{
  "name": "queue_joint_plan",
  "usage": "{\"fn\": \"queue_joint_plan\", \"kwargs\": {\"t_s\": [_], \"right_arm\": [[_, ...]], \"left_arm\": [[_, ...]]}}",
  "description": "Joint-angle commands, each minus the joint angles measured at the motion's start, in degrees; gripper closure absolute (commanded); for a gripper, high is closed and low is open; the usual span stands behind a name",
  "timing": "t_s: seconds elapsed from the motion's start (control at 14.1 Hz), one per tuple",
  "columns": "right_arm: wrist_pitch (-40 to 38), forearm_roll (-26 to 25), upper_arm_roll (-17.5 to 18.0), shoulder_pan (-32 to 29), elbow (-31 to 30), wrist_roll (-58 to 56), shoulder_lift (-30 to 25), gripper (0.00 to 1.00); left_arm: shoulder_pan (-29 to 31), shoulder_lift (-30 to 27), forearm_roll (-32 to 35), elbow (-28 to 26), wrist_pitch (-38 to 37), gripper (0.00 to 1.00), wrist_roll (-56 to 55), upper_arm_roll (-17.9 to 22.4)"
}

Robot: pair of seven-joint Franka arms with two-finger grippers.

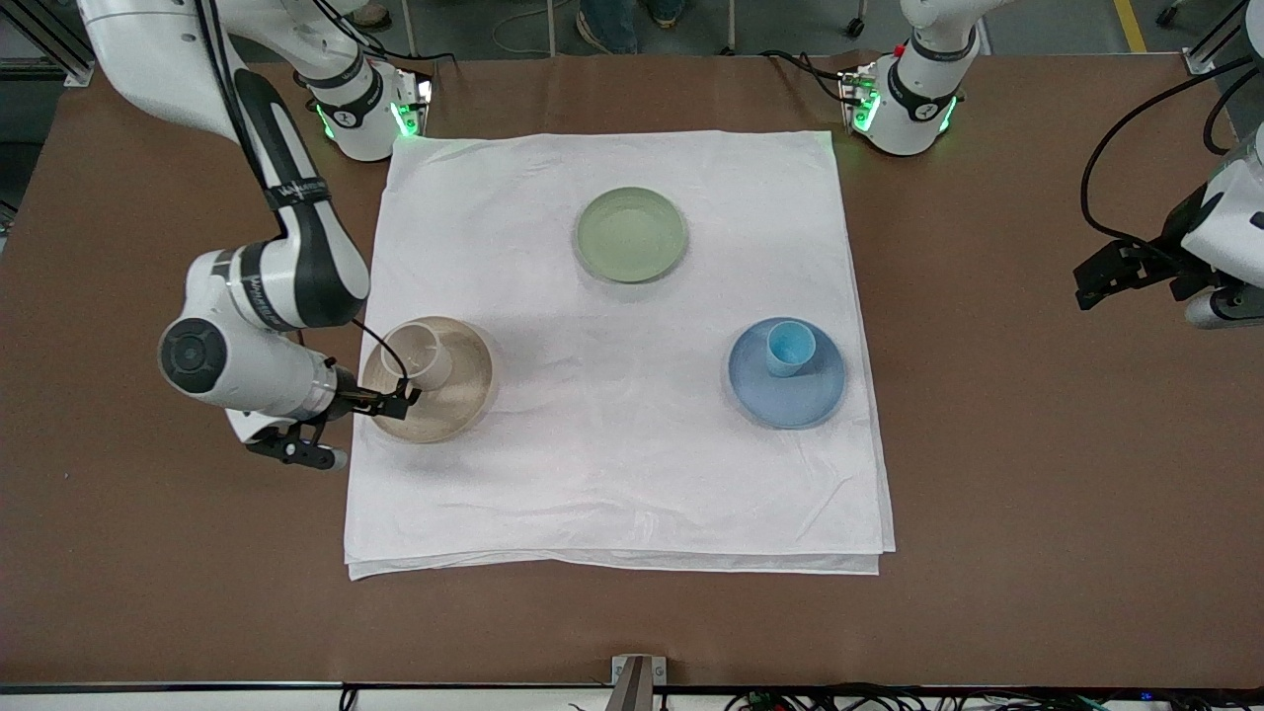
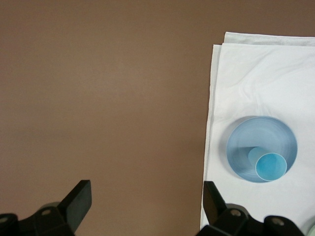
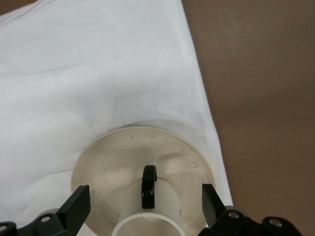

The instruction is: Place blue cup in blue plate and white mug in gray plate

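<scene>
The white mug (image 1: pixel 427 355) stands upright on the gray plate (image 1: pixel 449 407) at the right arm's end of the cloth. My right gripper (image 1: pixel 395 400) is open, well above that plate's rim. In the right wrist view its fingers (image 3: pixel 75 208) flank the mug (image 3: pixel 162 209) with a gap on each side, the dark handle (image 3: pixel 148 186) pointing away over the plate (image 3: pixel 113 162). The blue cup (image 1: pixel 790 348) stands on the blue plate (image 1: pixel 795 400). My left gripper (image 1: pixel 1101 279) waits open over bare table past the cloth; its view shows its open gripper (image 2: pixel 146 196), the cup (image 2: pixel 270 167) and the plate (image 2: pixel 261 137).
A white cloth (image 1: pixel 612 464) covers the middle of the brown table (image 1: pixel 1037 494). A pale green plate (image 1: pixel 631 235) lies on it toward the robots' bases. The right arm's elbow hangs over the cloth's edge beside the gray plate.
</scene>
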Motion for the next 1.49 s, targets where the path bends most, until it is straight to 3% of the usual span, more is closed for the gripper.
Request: {"fn": "queue_joint_plan", "kwargs": {"t_s": [0.0, 0.28, 0.5, 0.71, 1.14, 1.21, 1.42], "right_arm": [[-2.7, 0.6, 0.6, -5.3, 1.4, -7.5, -0.6, 0.00], [-3.3, 0.0, 0.5, -9.0, 1.4, -12.9, -2.0, 0.00], [-5.6, -5.5, 0.5, -10.4, 2.0, -13.7, -3.8, 0.00], [-12.7, -7.4, 0.5, -13.3, 6.4, -17.2, -4.8, 0.00], [-22.2, -7.6, 0.5, -18.2, 15.8, -24.3, -4.8, 0.00], [-22.2, -8.1, 0.5, -18.0, 16.5, -24.1, -4.7, 0.00], [-22.2, -15.9, 1.0, -16.5, 18.1, -23.8, -4.5, 0.00]], "left_arm": [[0.1, -0.2, 0.2, 0.0, 0.2, 0.00, 1.0, 0.1], [-0.1, -0.6, -0.2, 0.9, -0.1, 0.00, 0.6, -0.2], [-2.5, -1.6, -0.3, 1.0, -1.0, 0.00, 0.7, 0.9], [-11.6, -3.5, -2.2, 0.7, -5.4, 0.00, 1.7, 11.2], [-25.4, -6.3, -5.4, -1.9, -6.3, 0.00, 1.5, 24.1], [-25.7, -6.5, -5.4, -1.9, -6.3, 0.00, 1.5, 24.7], [-25.9, -7.3, -5.4, -2.8, -6.7, 0.00, 0.5, 24.6]]}}
